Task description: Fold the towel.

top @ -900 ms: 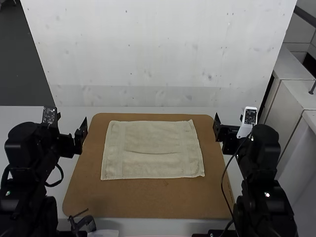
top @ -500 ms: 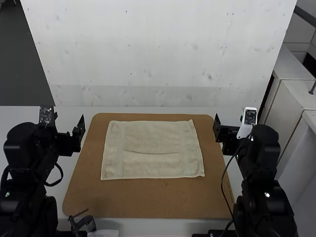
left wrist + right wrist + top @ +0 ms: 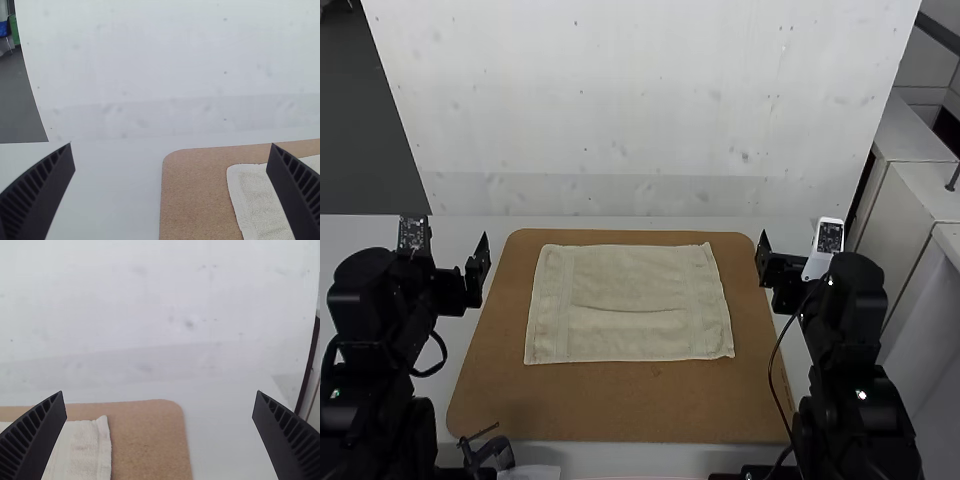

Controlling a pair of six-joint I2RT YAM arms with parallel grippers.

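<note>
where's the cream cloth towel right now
In the high view, the cream cloth towel lies spread flat on the brown rectangular board, between the two black robot arms, nearer the board's far edge.

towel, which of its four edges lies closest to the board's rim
The far edge of the towel: only a thin strip of board lies beyond it, while the other three edges leave wider margins.

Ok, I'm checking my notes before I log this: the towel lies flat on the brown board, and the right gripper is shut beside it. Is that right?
Not quite: the right gripper is open, as the right wrist view shows. The towel does lie flat on the brown board, with that gripper off to its side.
</note>
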